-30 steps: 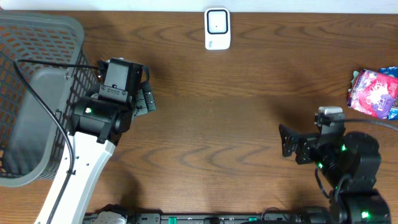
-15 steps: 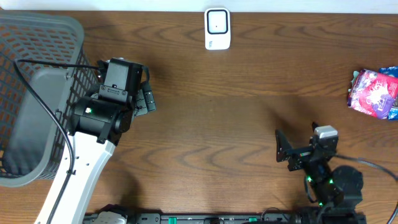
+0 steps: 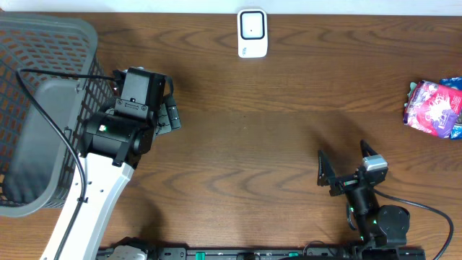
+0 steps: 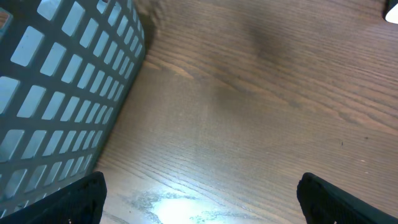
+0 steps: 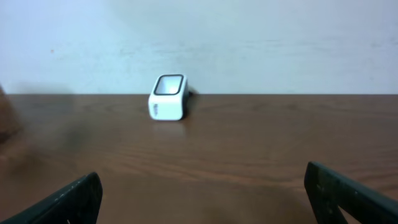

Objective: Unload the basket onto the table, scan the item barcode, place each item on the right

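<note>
grey basket (image 3: 50, 29) at left edge, grey floor showing inside. left tool (image 3: 172, 115) just beside it, released wide. right tool (image 3: 345, 160) at lower right, released wide too.

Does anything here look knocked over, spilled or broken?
Nothing stands out. The white scanner sits upright at the back, the grey basket stands at the left, and the colourful packet lies at the right.

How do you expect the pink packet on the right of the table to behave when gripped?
The pink packet looks crinkled and glossy, so probably floppy and somewhat slippery. It lies flat, so rolling seems unlikely.
</note>
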You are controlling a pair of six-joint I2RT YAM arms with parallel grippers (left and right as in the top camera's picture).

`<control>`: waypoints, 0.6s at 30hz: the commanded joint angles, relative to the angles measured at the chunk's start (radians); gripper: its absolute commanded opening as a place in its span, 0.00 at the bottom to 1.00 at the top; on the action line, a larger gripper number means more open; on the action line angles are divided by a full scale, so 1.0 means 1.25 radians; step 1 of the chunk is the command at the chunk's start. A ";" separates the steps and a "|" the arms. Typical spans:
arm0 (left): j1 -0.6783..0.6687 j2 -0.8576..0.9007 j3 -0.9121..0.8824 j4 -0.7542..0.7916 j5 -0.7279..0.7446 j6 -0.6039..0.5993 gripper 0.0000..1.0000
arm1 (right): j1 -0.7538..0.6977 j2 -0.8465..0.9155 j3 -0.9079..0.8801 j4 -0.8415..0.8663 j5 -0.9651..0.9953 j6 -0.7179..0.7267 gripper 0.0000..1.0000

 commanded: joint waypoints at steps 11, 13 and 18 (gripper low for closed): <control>0.003 0.003 -0.002 -0.003 -0.010 -0.004 0.98 | -0.009 -0.027 -0.042 0.042 0.060 0.003 0.99; 0.003 0.003 -0.002 -0.003 -0.010 -0.004 0.98 | -0.009 -0.027 -0.042 0.013 0.074 0.002 0.99; 0.003 0.003 -0.002 -0.003 -0.010 -0.004 0.98 | -0.009 -0.027 -0.042 -0.026 0.104 0.001 0.99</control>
